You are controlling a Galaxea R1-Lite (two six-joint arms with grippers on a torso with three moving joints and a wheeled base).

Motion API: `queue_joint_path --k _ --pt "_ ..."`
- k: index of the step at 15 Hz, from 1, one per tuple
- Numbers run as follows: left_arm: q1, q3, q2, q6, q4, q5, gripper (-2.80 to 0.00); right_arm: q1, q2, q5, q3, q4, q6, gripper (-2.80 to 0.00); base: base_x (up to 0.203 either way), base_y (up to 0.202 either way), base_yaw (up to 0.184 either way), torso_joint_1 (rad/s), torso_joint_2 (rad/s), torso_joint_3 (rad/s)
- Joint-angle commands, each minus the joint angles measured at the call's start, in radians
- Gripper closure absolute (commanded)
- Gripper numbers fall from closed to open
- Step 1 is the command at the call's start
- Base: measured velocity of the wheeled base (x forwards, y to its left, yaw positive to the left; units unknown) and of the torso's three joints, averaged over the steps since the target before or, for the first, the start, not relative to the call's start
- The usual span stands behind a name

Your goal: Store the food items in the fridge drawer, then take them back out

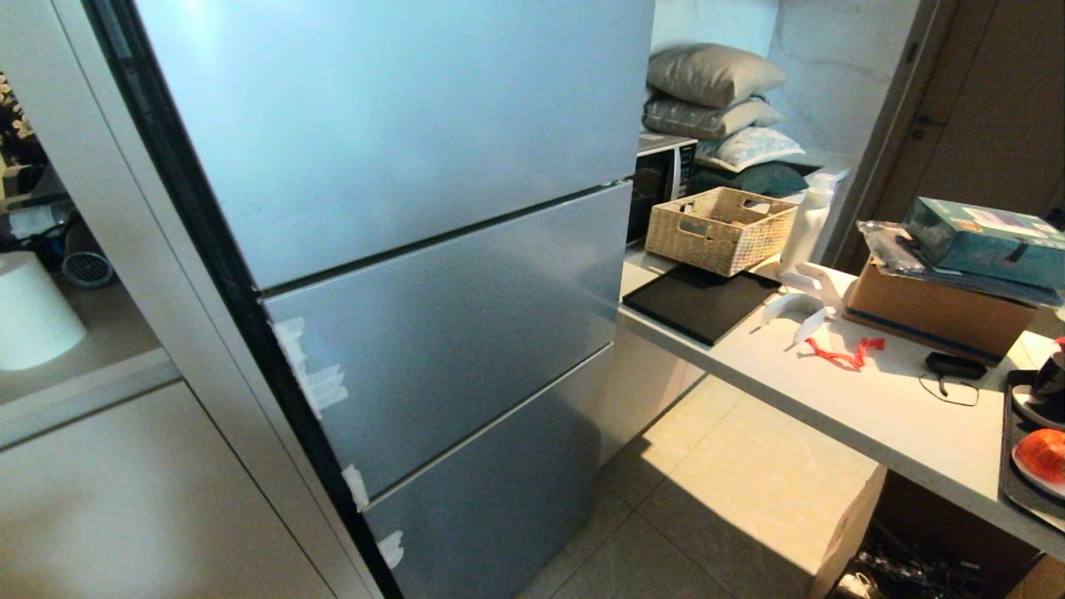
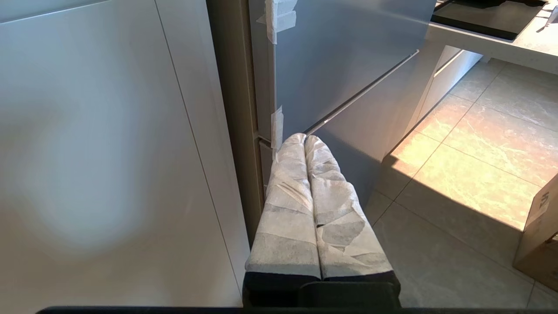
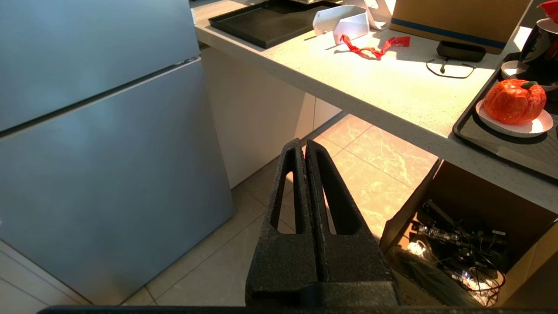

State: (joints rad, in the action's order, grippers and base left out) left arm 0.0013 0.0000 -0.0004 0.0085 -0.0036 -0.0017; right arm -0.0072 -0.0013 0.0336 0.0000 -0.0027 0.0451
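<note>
Black fingers pressed tight together, tip to tip, nothing between them: that's the right gripper (image 3: 305, 146), hanging over the tiled floor (image 3: 375, 152) between the fridge and the counter. Over on the other side, the left gripper (image 2: 304, 138) is the same story, its white-wrapped fingers (image 2: 287, 196) flat against each other and empty, pointing at the taped edge where the fridge's panels meet the cabinet side.

Moving outward: the fridge (image 1: 433, 283) is fully closed, three silver fronts all flush, scraps of white tape (image 1: 312, 378) along the hinge side. The fridge drawer itself is not visible anywhere; it must be behind one of those fronts, and I can't tell which.

The food? One orange-red fruit (image 3: 514, 101) sits on a small white plate (image 3: 529, 128) in the dark tray (image 3: 468, 124) at the counter's near end, well apart from the fridge. I can only make out that one; a second isn't clearly in sight.

So my read: nothing has been stored yet. Everything is ahead: open the fridge, pull the drawer, carry the fruit in, then bring it back out. Both arms look parked at the start line.
</note>
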Motion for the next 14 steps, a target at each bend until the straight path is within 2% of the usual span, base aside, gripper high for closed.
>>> queue_joint_path --k 1,3,5,7,9,11,14 --pt "0.000 0.002 -0.001 -0.004 0.001 0.000 0.00 0.000 0.001 0.000 0.000 0.000 0.001 0.00 0.000 0.000 0.000 0.000 0.00 0.000" --pt "0.000 -0.012 -0.001 -0.009 -0.020 0.001 0.00 0.000 0.001 0.000 0.000 0.000 0.001 0.00 0.000 0.000 0.000 0.000 0.00 0.000" --pt "0.000 -0.102 0.007 -0.033 -0.010 0.000 0.00 0.000 0.001 0.000 0.000 0.000 0.001 0.00 0.000 0.000 0.000 0.000 0.00 0.000" --pt "0.000 -0.144 0.083 -0.052 -0.001 -0.003 0.00 0.000 0.001 0.000 0.000 0.000 0.001 0.00 0.000 0.000 0.000 0.000 0.00 0.000" --pt "-0.003 -0.176 0.198 -0.102 -0.023 -0.004 0.00 0.001 0.001 0.000 0.000 0.000 0.001 0.00 0.000 0.000 0.000 0.000 0.00 0.000" --pt "-0.006 -0.202 0.340 -0.168 -0.090 -0.004 0.00 0.000 0.001 0.000 0.000 0.000 0.001 0.00 0.000 0.000 0.000 0.000 0.00 0.000" --pt "-0.007 -0.220 0.595 -0.276 -0.307 -0.003 0.00 0.001 0.001 0.000 0.000 0.000 0.001 0.00 0.000 0.000 0.000 0.000 0.00 0.000"
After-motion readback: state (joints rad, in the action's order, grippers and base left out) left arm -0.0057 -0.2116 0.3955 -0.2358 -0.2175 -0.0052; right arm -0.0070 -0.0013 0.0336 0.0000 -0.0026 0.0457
